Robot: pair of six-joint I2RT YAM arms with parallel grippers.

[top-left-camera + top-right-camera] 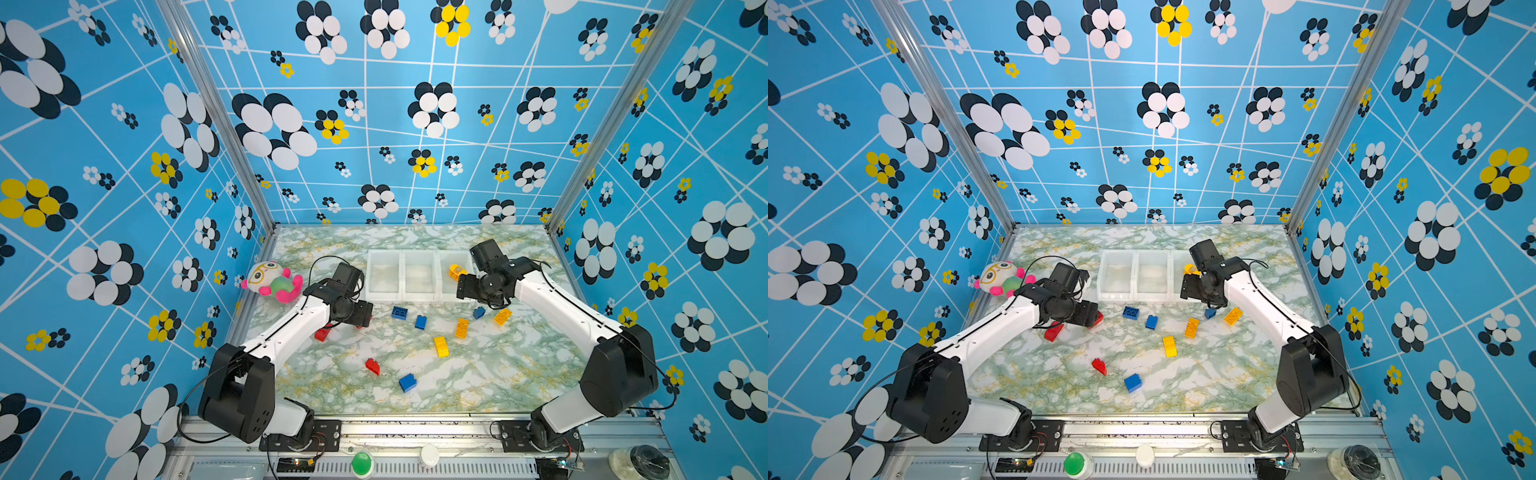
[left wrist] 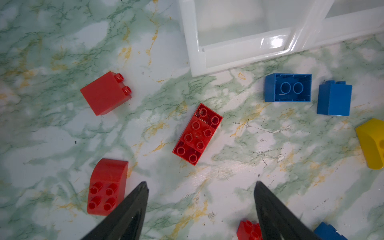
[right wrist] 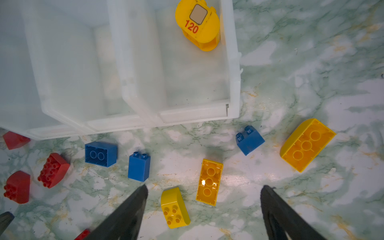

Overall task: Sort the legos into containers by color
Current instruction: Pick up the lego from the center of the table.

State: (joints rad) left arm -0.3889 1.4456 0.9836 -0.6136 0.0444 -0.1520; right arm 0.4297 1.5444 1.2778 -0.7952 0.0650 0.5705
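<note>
The left gripper (image 2: 201,185) has its fingers (image 2: 133,205) spread wide over the marbled bench (image 2: 62,135), holding nothing; a red eight-stud brick (image 2: 197,134) lies just beyond the tips. The right gripper (image 3: 204,188) also stands wide and empty, its fingers (image 3: 276,209) apart from the yellow bricks (image 3: 209,181) below. The round yellow piece (image 3: 197,24), marked 120, sits in the end container (image 3: 232,83). The other legos, red, blue (image 3: 138,167) and yellow, lie scattered in front of the three white containers (image 1: 384,296).
</note>
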